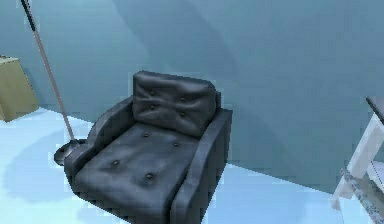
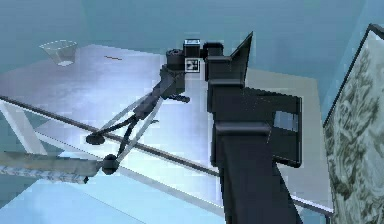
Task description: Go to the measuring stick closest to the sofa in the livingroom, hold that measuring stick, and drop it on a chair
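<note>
Measuring stick (image 2: 48, 167) appears in the arm side view as a long, flat, grey strip low on the left. It lies nearly level, and its right end meets the far end of the gripper (image 2: 100, 150). It hangs there clear of the table and of the floor, so the gripper holds it. How the 2 thin fingers (image 2: 128, 118) are set around it I cannot tell. The fingers run down and to the left from the dark gripper body (image 2: 172, 82), and the 2 white squares (image 2: 192, 56) with black marks stand just to the right of that body. The dark square arm (image 2: 250, 160) rises from the bottom edge. Behind the gripper stands a pale table (image 2: 110, 75) with thin white legs, and a small clear bowl-like thing (image 2: 60, 48) rests near its far left corner. A grey and white patterned surface (image 2: 356, 130) stands at the right edge. In the forward view a dark, button-tufted armchair (image 1: 150, 150) stands on the pale floor against a blue wall, turned a little toward the view's left. Just beside it on the left is a floor lamp pole (image 1: 45, 70) with a round dark base (image 1: 70, 152). A tan box-like piece (image 1: 12, 88) is at the left edge, and white furniture (image 1: 365, 160) at the right edge.
</note>
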### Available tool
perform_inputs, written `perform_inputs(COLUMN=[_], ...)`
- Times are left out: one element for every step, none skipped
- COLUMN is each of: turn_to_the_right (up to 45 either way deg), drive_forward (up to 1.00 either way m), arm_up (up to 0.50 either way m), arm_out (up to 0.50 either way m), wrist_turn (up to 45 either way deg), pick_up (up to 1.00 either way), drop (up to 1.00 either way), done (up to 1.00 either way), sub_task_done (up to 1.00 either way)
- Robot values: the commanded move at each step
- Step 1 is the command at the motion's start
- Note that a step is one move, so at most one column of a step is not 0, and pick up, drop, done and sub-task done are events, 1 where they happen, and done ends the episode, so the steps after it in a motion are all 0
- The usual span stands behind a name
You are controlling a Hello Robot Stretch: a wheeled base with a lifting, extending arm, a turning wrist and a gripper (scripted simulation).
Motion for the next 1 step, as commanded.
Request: perform_inputs(turn_to_the_right=[0.0], drive_forward=[0.0], arm_up=[0.0], arm_out=[-0.34], wrist_turn=[0.0], pick_up=[0.0], drop=[0.0], done=[0.0], sub_task_done=[0.0])
